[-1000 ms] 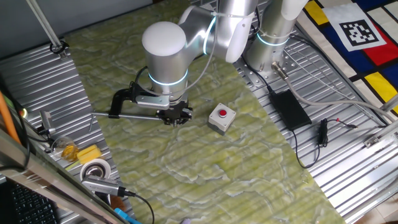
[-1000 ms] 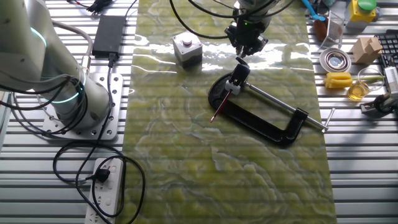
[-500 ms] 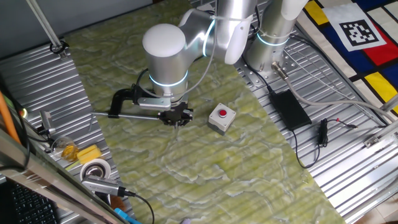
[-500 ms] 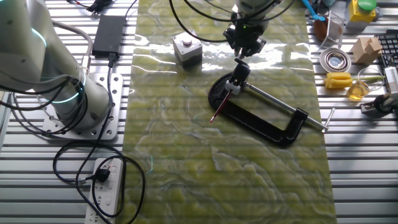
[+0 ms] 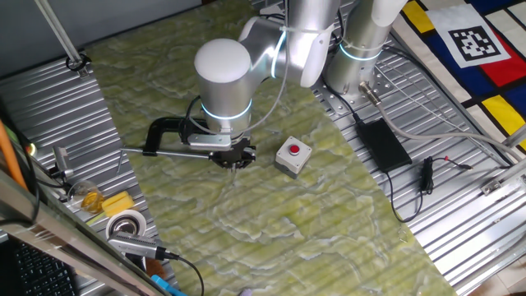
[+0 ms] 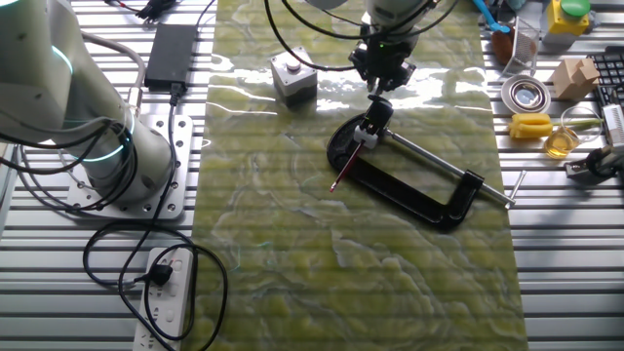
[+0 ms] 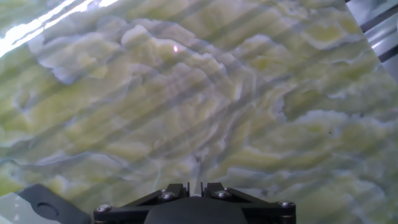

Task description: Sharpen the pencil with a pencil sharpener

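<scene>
We look at a table covered by a green-yellow marbled mat (image 6: 292,244), with ribbed metal plates on either side of it.

In one fixed view, from the left: a yellow block (image 5: 117,203) and a tape roll (image 5: 126,224) lie on the ribbed plate, then the black clamp (image 5: 164,131) with its silver rod (image 5: 168,152) lies on the mat. The arm (image 5: 226,78) stands over the clamp's right end, and the gripper (image 5: 237,160) hangs just above the mat beside that end. Its fingers look pressed together with nothing between them. To its right sits the grey button box (image 5: 292,156), apart from the gripper, and further right a black power brick (image 5: 382,144) lies on the metal.

In the other fixed view, left to right: the arm base (image 6: 97,146), the button box (image 6: 292,76), then the pencil (image 6: 343,172), a thin red stick lying slanted across the clamp's frame. Its upper end meets the sharpener (image 6: 371,119), which sits at the clamp's jaw. The gripper (image 6: 383,78) hovers just above the sharpener; we cannot tell whether they touch.

The hand view shows mat, a corner of the button box at bottom left, ribbed metal at top right and the closed fingertips (image 7: 177,188) at the bottom edge.
</scene>
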### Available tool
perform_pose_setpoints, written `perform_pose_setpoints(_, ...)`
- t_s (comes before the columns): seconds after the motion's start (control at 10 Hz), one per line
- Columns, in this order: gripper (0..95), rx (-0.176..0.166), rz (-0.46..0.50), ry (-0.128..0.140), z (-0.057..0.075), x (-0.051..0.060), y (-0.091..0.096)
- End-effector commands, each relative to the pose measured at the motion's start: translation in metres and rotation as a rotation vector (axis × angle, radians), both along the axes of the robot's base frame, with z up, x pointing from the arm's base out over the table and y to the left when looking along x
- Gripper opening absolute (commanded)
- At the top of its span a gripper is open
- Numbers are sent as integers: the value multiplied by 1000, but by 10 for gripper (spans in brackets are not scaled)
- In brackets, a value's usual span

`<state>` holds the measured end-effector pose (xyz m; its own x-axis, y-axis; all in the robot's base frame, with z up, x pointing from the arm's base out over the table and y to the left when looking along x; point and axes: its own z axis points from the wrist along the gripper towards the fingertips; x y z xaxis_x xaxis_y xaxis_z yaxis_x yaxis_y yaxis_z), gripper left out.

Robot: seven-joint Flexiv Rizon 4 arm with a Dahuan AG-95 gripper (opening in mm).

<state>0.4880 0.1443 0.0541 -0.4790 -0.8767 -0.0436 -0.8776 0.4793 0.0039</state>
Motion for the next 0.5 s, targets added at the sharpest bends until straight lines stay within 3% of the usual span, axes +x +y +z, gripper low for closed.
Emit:
perform_pose_setpoints(0.1,0,6,9,-5,-3,1,-1)
perform_pose_setpoints(0.5,0,9,18,-16,-11,2,-1)
